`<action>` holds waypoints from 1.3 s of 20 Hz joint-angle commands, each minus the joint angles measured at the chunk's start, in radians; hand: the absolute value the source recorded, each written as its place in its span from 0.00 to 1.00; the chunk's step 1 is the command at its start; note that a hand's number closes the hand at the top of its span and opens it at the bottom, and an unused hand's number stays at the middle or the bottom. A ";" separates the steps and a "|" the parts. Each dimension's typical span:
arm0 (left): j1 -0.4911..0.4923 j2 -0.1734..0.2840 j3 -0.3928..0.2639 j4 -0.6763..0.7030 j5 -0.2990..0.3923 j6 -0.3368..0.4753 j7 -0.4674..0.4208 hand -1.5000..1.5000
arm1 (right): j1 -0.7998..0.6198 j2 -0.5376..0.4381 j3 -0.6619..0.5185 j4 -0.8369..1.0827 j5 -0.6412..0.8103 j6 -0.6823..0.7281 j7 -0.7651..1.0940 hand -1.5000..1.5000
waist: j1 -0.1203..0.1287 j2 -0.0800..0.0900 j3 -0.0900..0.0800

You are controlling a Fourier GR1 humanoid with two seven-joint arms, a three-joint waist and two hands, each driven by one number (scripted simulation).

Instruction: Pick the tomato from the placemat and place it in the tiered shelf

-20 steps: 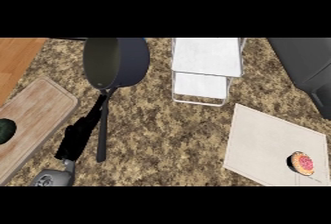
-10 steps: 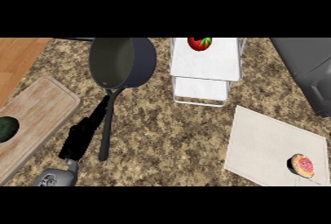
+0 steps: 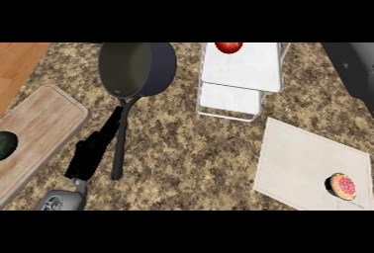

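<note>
So what you've got here is the round red tomato (image 3: 228,47) with a bit of green at its stem sitting on the top level of the white wire-framed tiered shelf (image 3: 241,74), right at the far edge of the view, so part of it is cut off. It looks glossy and whole, and nothing is touching it. The beige rectangular placemat (image 3: 310,170) lies on the speckled brown granite bench (image 3: 190,148) at the right, well apart from the shelf, and only a small round pink-and-orange item (image 3: 343,186) sits near its lower right corner. Your left hand (image 3: 91,153) is the only one showing: it's a black shape just beside the handle of the dark grey frying pan (image 3: 135,69), fingers stretched out straight and together, not curled on anything. I can't tell if it actually touches the handle. The right hand shows nowhere. A pale wooden cutting board (image 3: 40,133) at the left edge carries a dark green rounded thing (image 3: 6,146), half out of view.
</note>
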 commanded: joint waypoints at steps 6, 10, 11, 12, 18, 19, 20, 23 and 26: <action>-0.005 -0.011 -0.021 0.003 -0.016 -0.001 -0.002 0.50 | 0.055 -0.153 -0.121 0.060 -0.112 -0.084 0.114 0.00 | 0.031 0.047 0.006; -0.014 -0.004 -0.022 -0.009 -0.021 -0.002 0.013 0.50 | 0.092 -0.231 -0.120 0.047 -0.112 -0.020 0.111 0.00 | 0.046 0.056 0.010; -0.025 -0.034 -0.043 0.000 -0.023 0.001 0.016 0.50 | 0.089 -0.226 -0.124 0.045 -0.116 -0.019 0.113 0.00 | 0.046 0.061 0.009; -0.026 -0.020 -0.032 -0.012 -0.019 -0.002 0.011 0.50 | 0.107 -0.247 -0.126 0.040 -0.118 -0.001 0.097 0.00 | 0.055 0.066 0.011; -0.031 -0.027 -0.036 -0.001 -0.025 0.001 0.009 0.50 | 0.145 -0.305 -0.113 0.005 -0.104 0.081 0.052 0.00 | 0.064 0.070 0.013; -0.028 -0.031 -0.044 0.007 -0.029 0.000 0.003 0.50 | 0.141 -0.318 -0.107 0.000 -0.097 0.090 0.058 0.00 | 0.066 0.073 0.012; -0.044 -0.034 -0.040 0.009 -0.028 0.003 0.006 0.50 | 0.161 -0.306 -0.108 -0.006 -0.099 0.103 0.029 0.00 | 0.062 0.075 0.013; -0.033 -0.023 -0.040 0.002 -0.021 -0.014 0.005 0.50 | 0.168 -0.329 -0.090 -0.018 -0.079 0.129 0.026 0.00 | 0.086 0.078 0.013; -0.044 -0.022 -0.037 0.015 -0.029 -0.009 0.001 0.50 | 0.163 -0.358 -0.079 -0.029 -0.067 0.148 0.031 0.00 | 0.080 0.078 0.011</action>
